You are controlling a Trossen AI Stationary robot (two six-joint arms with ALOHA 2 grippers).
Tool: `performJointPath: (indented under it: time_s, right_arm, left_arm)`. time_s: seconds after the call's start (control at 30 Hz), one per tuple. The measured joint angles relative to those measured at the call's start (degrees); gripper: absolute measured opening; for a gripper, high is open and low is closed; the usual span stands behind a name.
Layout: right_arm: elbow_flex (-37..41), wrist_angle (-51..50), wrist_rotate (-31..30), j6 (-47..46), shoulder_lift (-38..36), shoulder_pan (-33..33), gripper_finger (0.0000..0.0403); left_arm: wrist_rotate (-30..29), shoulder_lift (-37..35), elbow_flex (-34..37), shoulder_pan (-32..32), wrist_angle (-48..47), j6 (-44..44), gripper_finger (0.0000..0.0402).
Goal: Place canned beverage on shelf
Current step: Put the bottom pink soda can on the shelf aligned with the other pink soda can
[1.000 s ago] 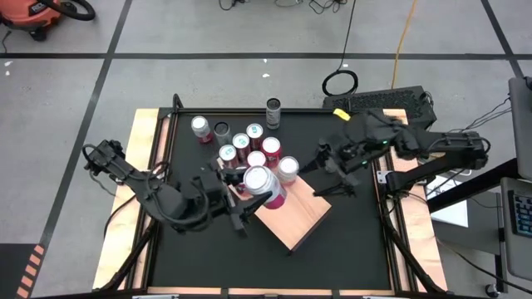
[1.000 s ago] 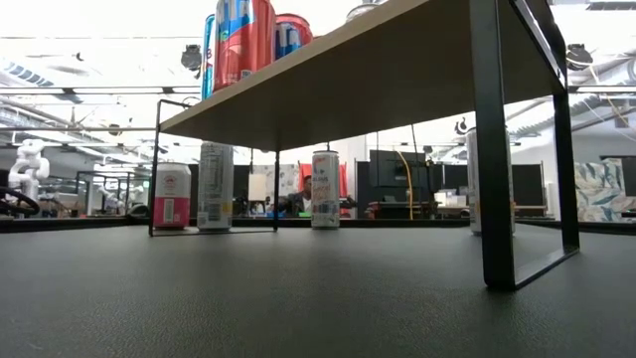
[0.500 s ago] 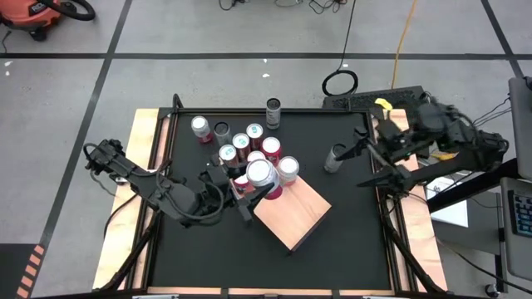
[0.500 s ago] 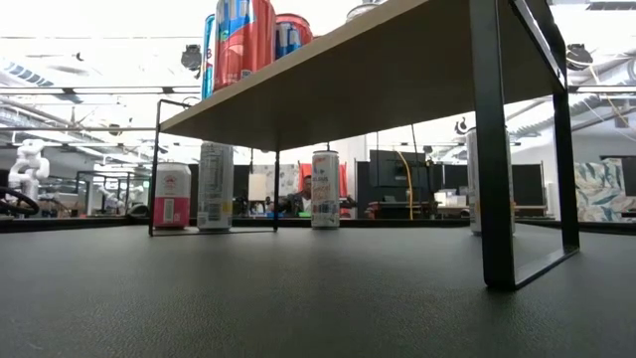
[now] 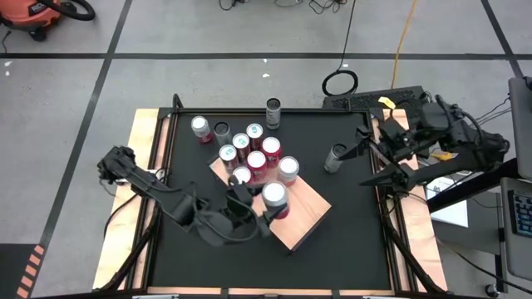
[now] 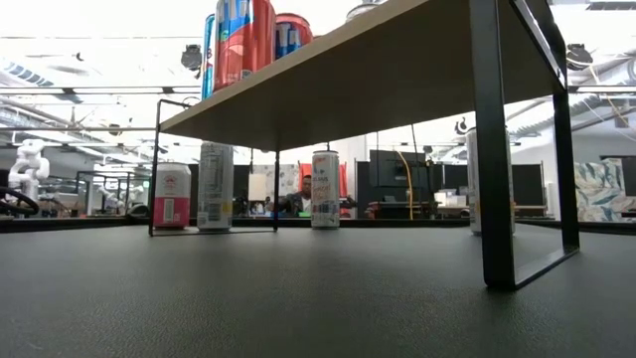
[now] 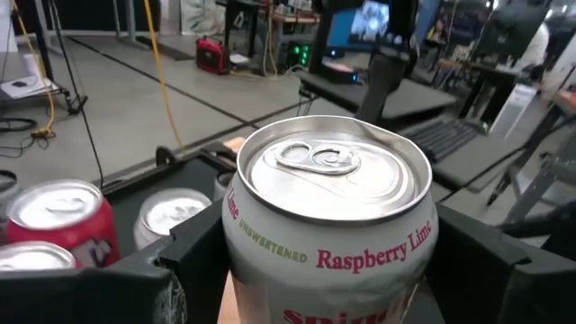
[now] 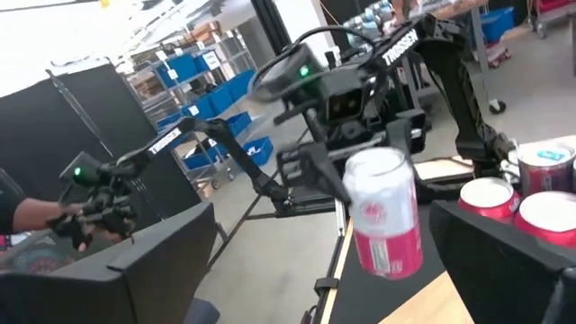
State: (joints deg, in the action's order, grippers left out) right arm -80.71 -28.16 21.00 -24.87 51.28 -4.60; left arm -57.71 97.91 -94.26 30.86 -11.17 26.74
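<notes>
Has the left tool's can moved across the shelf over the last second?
Yes. In the high view the can in the left tool has shifted along the shelf, away from the can cluster.

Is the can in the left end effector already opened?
No. In the left wrist view the Raspberry Lime can held by the left end effector shows its pull tab flat and the lid sealed.

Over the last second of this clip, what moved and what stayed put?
The left gripper, shut on the raspberry lime can, carried it from the clustered cans toward the middle of the shelf. The right gripper pulled back from beside the shelf to the table's right edge, open and empty. The other cans on the shelf and table stayed in place.
</notes>
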Motion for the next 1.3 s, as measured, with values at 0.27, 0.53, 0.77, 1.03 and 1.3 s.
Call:
performJointPath:
  time_s: [0.27,0.53,0.77,1.03,1.3]
  right_arm:
    - [0.0,0.02,0.02,-1.72,1.44,0.0,0.0389]
    - [0.0,0.04,0.04,-3.38,1.38,0.0,0.0389]
    - [0.0,0.04,-0.22,-3.12,1.4,0.0,0.0389]
    - [0.0,0.04,-0.29,-3.58,1.43,0.0,0.0389]
    - [0.0,0.04,-0.36,-3.07,1.43,0.0,0.0389]
  left_arm:
    - [-1.9,2.95,0.0,-0.09,-6.04,4.19,0.0291]
    - [-0.11,-2.49,0.0,2.56,-21.33,8.74,0.0291]
    - [-0.4,-4.02,5.05,3.03,-21.63,10.28,0.0291]
    - [-1.43,-4.05,15.49,1.04,-4.01,9.81,0.0291]
    - [0.99,-4.05,20.72,-2.11,7.45,2.74,0.0291]
